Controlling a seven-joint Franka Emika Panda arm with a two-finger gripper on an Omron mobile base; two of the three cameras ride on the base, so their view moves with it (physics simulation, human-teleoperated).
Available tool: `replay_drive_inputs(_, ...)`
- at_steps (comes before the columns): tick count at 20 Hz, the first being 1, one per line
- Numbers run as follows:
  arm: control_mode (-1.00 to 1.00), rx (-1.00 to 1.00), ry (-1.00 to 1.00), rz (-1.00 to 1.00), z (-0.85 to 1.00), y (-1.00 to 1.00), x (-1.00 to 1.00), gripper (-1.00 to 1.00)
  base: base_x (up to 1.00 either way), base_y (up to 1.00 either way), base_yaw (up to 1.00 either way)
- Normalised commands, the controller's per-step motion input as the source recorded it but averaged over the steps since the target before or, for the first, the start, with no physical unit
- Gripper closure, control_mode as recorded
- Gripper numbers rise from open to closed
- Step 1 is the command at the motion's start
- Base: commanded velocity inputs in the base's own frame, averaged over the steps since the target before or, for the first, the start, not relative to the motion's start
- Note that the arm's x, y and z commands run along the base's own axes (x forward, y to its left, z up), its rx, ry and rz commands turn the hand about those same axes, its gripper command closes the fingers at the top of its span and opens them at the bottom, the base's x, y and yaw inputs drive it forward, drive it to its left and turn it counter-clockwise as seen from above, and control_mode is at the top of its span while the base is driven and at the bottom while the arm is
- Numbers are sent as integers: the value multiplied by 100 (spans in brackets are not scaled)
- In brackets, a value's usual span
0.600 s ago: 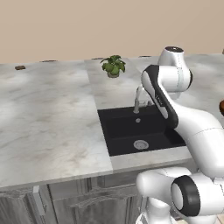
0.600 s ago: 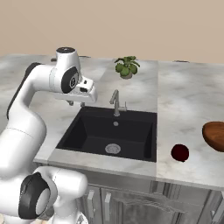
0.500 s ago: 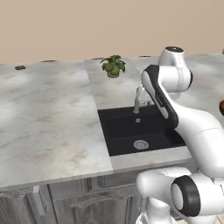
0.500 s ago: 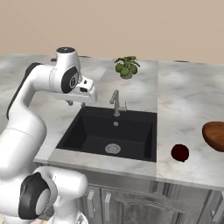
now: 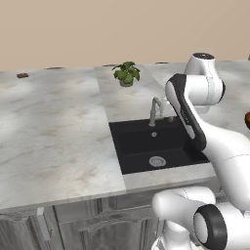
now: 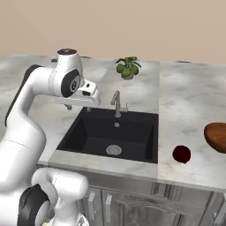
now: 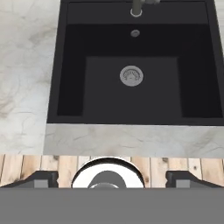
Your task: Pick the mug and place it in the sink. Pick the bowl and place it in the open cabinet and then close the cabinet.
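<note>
The gripper (image 7: 112,178) is held above the sink (image 6: 84,128), jaws spread wide, nothing pinched. A faucet (image 6: 116,103) and potted plant (image 6: 128,67) are seen behind; the mug (image 6: 181,154) and bowl (image 6: 216,137) are set apart on the right counter (image 6: 190,106).

White glossy rounded arm (image 6: 31,114), dark grey joint rings, black discs.

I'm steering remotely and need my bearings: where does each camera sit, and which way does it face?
Left base view: behind the arm's left, facing the sink, faucet and plant; arm at right.
Right base view: behind its right, same sink, plus mug and bowl on the counter; arm at left.
Hand view: on the hand, looking down into the sink; open gripper fingertips at bottom.
All share the drain.
</note>
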Motion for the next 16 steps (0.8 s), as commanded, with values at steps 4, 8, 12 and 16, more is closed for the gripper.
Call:
replay_drive_inputs(4, -100, 0, 0, 3, -2, -39, -38, -100, 0, 0, 0)
replay_drive_inputs(8, -100, 0, 2, 6, -5, -50, -29, -100, 0, 0, 0)
replay_drive_inputs(12, -100, 0, -1, 3, -2, -35, -7, -100, 0, 0, 0)
replay_drive_inputs(16, -100, 0, -6, 0, -2, -30, 0, -100, 0, 0, 0)
